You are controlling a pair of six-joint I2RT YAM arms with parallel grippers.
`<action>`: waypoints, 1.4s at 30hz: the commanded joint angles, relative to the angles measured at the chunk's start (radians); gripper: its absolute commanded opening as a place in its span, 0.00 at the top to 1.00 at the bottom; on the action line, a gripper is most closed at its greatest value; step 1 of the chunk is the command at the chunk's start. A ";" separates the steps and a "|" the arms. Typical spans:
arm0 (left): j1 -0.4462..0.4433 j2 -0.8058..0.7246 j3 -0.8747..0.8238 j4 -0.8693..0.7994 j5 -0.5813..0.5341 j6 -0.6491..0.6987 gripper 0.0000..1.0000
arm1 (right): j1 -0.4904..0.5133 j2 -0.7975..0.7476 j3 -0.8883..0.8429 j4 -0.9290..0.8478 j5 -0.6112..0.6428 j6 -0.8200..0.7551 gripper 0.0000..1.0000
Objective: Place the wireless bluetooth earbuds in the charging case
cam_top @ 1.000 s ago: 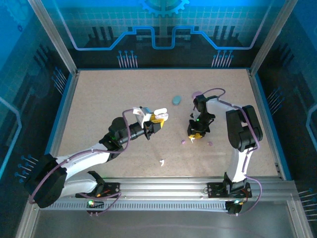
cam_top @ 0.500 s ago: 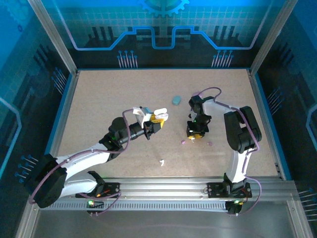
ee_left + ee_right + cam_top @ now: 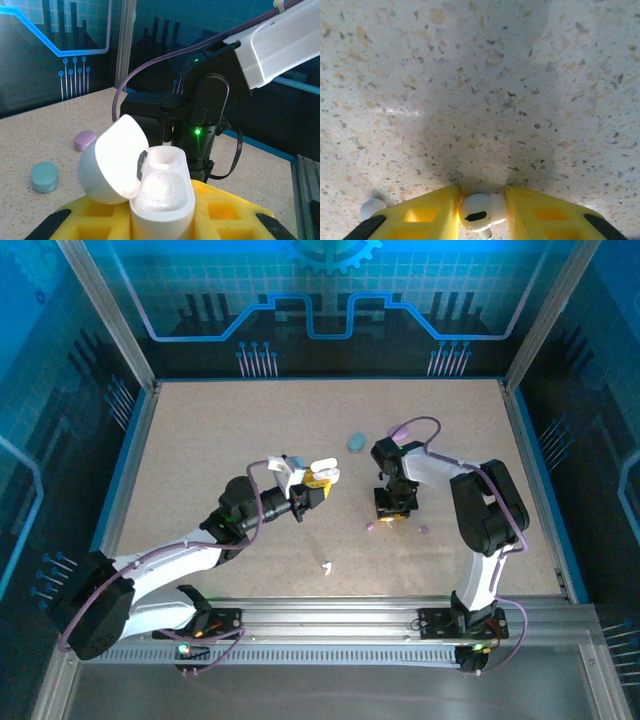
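The right arm (image 3: 470, 510) has turned its jaws a little in place since a second ago. The left arm (image 3: 170, 565) has not moved.

The right jaws are narrow and point down close over the tabletop. Their yellow fingers (image 3: 420, 215) pinch a white bud (image 3: 479, 212) between the tips. In the right wrist view, a pale bud (image 3: 371, 207) lies on the tabletop just beside one finger. I cannot tell its colour, nor whether it is the purple bud (image 3: 369, 527) that the top view shows just beside these jaws, on their left side. A second purple bud (image 3: 423, 530) lies to the right of the jaws, apart from them. A loose white bud (image 3: 326, 566) lies nearer the near edge, between the two arms.

The left jaws are set to the width of the white case (image 3: 162, 200) and grip its lower half between yellow fingers (image 3: 225, 215). The case stands upright. Its lid (image 3: 112, 160) is swung open and tilted to the left in the left wrist view, and the white hollow faces up. The case is well apart from the held bud, with bare tabletop between the two sets of jaws.

Beyond them, a teal case (image 3: 357, 442) and a purple case (image 3: 398, 430) lie closed on the tabletop, near each other but not touching. The right arm's cable partly covers the purple case in the top view.
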 commanded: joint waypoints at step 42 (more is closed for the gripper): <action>-0.186 0.356 0.172 0.432 -0.286 0.008 0.77 | 0.218 -0.829 -0.157 0.751 -0.030 0.137 0.74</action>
